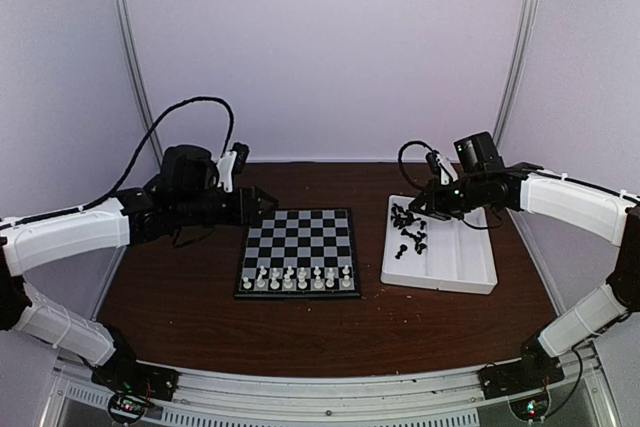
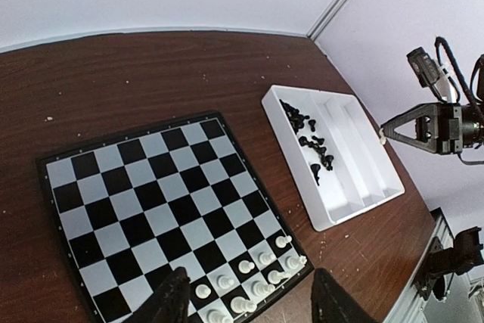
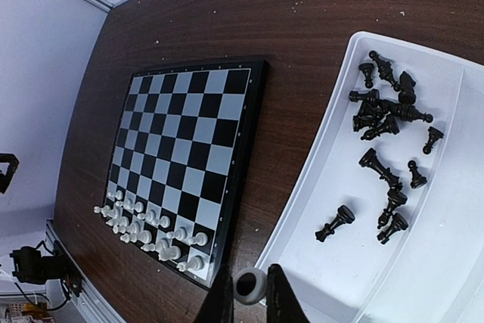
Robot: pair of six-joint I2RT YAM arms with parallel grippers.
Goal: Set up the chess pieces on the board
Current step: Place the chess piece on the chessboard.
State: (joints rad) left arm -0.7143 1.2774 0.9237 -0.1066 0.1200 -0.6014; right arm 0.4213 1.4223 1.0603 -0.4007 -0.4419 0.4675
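Two white rows [image 1: 303, 274], left-wrist cropped

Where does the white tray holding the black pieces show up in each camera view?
Top external: the white tray lies right of centre, just right of the board.
Left wrist: the tray is upper right of centre, right of the board.
Right wrist: the tray fills the right side and is cut off by the frame.
Shared landmark: the board, with its white pieces.
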